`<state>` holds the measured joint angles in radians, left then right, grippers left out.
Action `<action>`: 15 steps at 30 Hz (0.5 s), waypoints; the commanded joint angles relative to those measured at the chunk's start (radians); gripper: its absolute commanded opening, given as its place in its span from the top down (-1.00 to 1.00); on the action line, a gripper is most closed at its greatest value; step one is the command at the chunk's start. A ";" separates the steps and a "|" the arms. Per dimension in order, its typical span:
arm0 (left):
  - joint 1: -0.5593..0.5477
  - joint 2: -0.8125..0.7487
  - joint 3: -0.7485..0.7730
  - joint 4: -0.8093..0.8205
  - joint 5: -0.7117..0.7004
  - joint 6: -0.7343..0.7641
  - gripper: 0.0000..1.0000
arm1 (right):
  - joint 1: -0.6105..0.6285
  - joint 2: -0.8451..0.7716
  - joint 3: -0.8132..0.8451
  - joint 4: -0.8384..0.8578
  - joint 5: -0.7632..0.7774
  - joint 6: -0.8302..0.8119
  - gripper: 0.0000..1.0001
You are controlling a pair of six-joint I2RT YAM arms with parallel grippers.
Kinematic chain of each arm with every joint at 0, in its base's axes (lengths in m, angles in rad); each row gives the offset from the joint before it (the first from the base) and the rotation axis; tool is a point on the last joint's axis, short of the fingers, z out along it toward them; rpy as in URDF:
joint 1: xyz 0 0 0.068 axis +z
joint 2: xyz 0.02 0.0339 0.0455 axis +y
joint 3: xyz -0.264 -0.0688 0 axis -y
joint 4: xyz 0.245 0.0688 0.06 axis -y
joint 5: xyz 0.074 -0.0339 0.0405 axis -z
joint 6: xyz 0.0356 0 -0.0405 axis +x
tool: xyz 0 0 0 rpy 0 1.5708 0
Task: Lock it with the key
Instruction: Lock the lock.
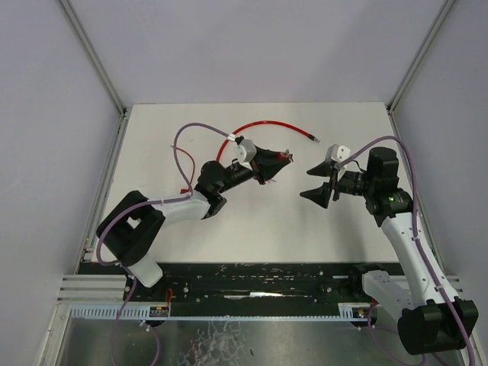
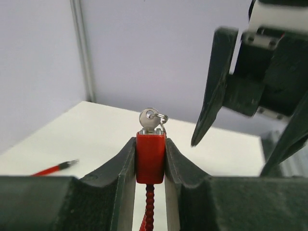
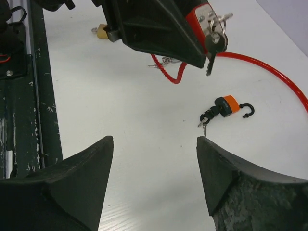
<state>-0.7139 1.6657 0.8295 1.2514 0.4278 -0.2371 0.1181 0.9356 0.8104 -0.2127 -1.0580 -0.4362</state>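
Observation:
My left gripper (image 1: 274, 162) is shut on a red lock body (image 2: 150, 159) and holds it above the table. A silver key (image 2: 149, 120) with a ring sticks out of the lock's top, and a red beaded cable hangs below it. In the right wrist view the lock (image 3: 195, 18) shows with keys (image 3: 215, 36) dangling from it. My right gripper (image 1: 316, 191) is open and empty, facing the lock from the right with a gap between them. Its fingers (image 2: 214, 91) show in the left wrist view.
A red cable (image 1: 267, 124) loops across the far table and also shows in the right wrist view (image 3: 269, 67). A small orange-and-black padlock (image 3: 229, 106) with keys lies on the table. A brass padlock (image 3: 101, 32) lies near the front rail.

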 commanded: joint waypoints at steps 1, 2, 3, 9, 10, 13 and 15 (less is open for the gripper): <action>-0.033 -0.058 -0.022 -0.194 0.019 0.529 1.00 | -0.012 -0.015 0.112 -0.145 -0.075 -0.027 -0.65; -0.050 -0.065 -0.036 -0.221 0.007 0.612 1.00 | -0.012 -0.010 0.127 -0.130 -0.098 0.020 -0.70; -0.064 -0.068 -0.048 -0.233 -0.004 0.681 1.00 | -0.014 -0.002 0.139 -0.104 -0.115 0.081 -0.72; -0.160 -0.027 -0.078 -0.293 -0.047 0.991 1.00 | -0.027 0.056 0.106 0.045 -0.121 0.279 -0.71; -0.174 -0.026 -0.076 -0.309 -0.080 1.030 1.00 | -0.030 0.067 0.091 0.071 -0.110 0.324 -0.68; -0.192 -0.024 -0.081 -0.322 -0.097 1.085 1.00 | -0.037 0.091 0.048 0.142 -0.097 0.425 -0.51; -0.193 -0.026 -0.088 -0.316 -0.096 1.096 1.00 | -0.037 0.109 0.032 0.154 -0.077 0.445 -0.38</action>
<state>-0.9020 1.6482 0.7509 0.9180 0.3775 0.6903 0.0898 1.0203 0.8696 -0.1547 -1.1435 -0.1253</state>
